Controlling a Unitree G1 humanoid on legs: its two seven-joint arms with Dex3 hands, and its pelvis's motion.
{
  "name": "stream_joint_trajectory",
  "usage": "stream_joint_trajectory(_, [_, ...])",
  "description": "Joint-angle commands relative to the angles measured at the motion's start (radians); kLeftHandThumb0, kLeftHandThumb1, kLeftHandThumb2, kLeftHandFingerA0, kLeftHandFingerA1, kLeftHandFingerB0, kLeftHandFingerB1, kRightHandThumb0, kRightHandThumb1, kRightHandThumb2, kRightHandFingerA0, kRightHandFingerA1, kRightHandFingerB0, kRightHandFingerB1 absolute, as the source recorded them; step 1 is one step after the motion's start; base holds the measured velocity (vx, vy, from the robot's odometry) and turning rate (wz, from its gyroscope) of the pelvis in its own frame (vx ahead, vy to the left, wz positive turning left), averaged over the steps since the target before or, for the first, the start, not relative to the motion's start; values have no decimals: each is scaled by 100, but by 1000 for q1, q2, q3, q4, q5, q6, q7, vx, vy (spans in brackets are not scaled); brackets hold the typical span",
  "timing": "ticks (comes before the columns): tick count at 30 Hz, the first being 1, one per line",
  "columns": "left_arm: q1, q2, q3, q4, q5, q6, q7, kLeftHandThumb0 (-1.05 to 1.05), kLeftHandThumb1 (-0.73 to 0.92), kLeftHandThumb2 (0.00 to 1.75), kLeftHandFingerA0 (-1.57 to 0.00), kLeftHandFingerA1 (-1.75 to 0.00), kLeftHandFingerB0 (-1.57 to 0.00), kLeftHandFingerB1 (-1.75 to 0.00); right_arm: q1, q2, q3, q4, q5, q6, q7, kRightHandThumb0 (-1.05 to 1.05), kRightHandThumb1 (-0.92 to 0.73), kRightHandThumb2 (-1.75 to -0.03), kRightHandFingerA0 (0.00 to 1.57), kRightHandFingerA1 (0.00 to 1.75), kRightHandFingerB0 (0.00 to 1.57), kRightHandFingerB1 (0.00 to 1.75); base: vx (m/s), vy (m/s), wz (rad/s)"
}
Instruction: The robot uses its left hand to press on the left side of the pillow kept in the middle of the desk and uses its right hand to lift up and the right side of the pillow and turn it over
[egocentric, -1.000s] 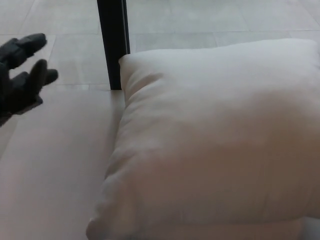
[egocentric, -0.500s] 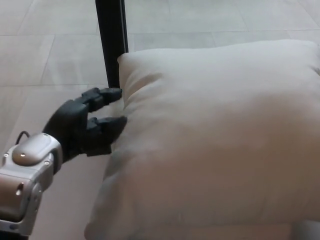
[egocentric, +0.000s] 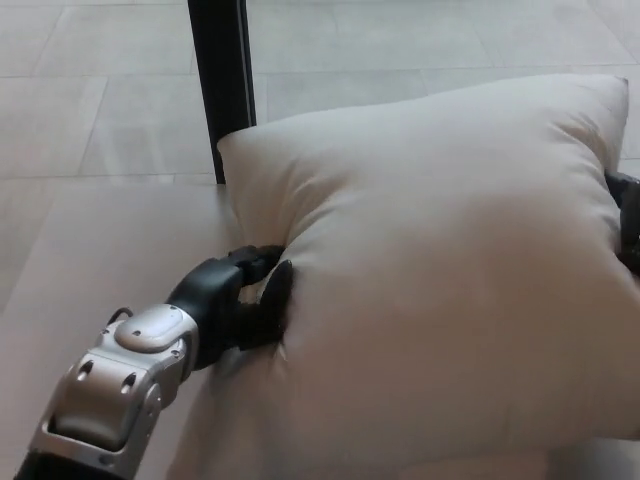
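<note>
The left hand (egocentric: 248, 300) was dug into the left edge of the pillow (egocentric: 440, 280), its black fingers (egocentric: 275, 290) sunk into the fabric so that the cloth puckered and folded around them; whether they were spread or curled could not be told, since the stuffing hid their tips. The silver forearm (egocentric: 125, 385) ran in from the lower left corner. The pillow, pale and plump, lay on the counter (egocentric: 90, 260), filling most of the right half of the view, with its upper left corner just in front of a black upright post (egocentric: 222, 80). At the far right edge a dark part of the right hand (egocentric: 627, 225) showed against the pillow's right side, touching or nearly touching it, but too little of it was visible to say how its fingers stood. By the look of things, the pressing step was under way and the lifting step was only being set up. The next move would call for the left hand to bear down firmly on that edge as an anchor while the right got beneath the opposite side and raised it over.
</note>
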Motion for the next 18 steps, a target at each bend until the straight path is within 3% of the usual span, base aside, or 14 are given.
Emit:
stream_joint_trajectory(1, [50,-122,-25,96,-50,173,-11,-105,81,121,-26,-65,0,-6,-8,76,118,-53,-3,134,5,-99,-88,-67,18,49,9,27,0,0,0])
stream_joint_trajectory(2, [58,-157,-27,107,-47,164,9,-105,82,124,-29,-65,0,-8,-13,98,132,-69,18,151,15,-100,-69,-109,13,55,7,26,0,0,0])
stream_joint_trajectory(4, [73,-233,27,146,-66,154,60,-105,81,121,-38,-70,0,-10,-15,126,154,-92,37,156,25,-105,-73,-113,16,57,5,21,0,0,0])
stream_joint_trajectory(7, [94,-261,38,141,-50,140,84,-102,78,124,-44,-74,0,-11,-28,178,169,-100,60,160,26,-99,-67,-107,12,55,6,28,0,0,0])
stream_joint_trajectory(8, [105,-269,34,148,-51,123,74,-105,86,128,-43,-73,0,-7,-30,191,180,-111,65,171,25,-96,-65,-108,13,55,5,30,0,0,0])
stream_joint_trajectory(9, [129,-292,47,149,-58,95,80,-98,82,125,-37,-71,0,-11,-32,212,185,-121,77,182,24,-100,-67,-107,11,55,7,31,0,0,0])
stream_joint_trajectory(11, [142,-347,104,169,-95,118,100,-105,84,125,-31,-73,0,-7,-36,267,214,-143,88,192,15,-94,-63,-106,11,56,3,37,0,0,0])
stream_joint_trajectory(12, [145,-359,112,178,-88,117,112,-99,92,82,-37,-76,0,0,-36,280,227,-150,84,199,13,-95,-63,-106,10,55,3,37,0,0,0])
stream_joint_trajectory(13, [149,-371,121,182,-90,119,112,-97,78,110,-39,-77,0,0,-37,288,244,-152,75,191,19,-99,-84,-66,15,52,8,32,0,0,0])
stream_joint_trajectory(14, [153,-389,146,195,-96,114,122,-104,87,120,-31,-73,0,-2,-39,305,246,-152,80,202,12,-98,-81,-65,16,52,10,33,0,0,0])
stream_joint_trajectory(15, [161,-400,154,211,-101,103,114,-95,84,119,-25,-70,0,-15,-47,313,280,-147,60,198,16,-97,-63,-105,12,56,6,42,0,0,0])
stream_joint_trajectory(16, [157,-404,157,219,-97,100,108,-95,84,119,-25,-70,0,-15,-53,314,292,-144,51,194,20,-97,-63,-105,12,56,6,42,0,0,0])
stream_joint_trajectory(17, [153,-407,155,227,-87,99,108,-88,92,80,-34,-81,-2,-36,-56,318,301,-138,47,193,20,-99,-79,-65,20,57,12,36,0,0,0])
stream_joint_trajectory(18, [152,-410,154,230,-82,99,108,-88,92,80,-34,-81,-2,-36,-57,319,304,-138,46,193,20,-99,-79,-65,20,57,12,36,0,0,0])
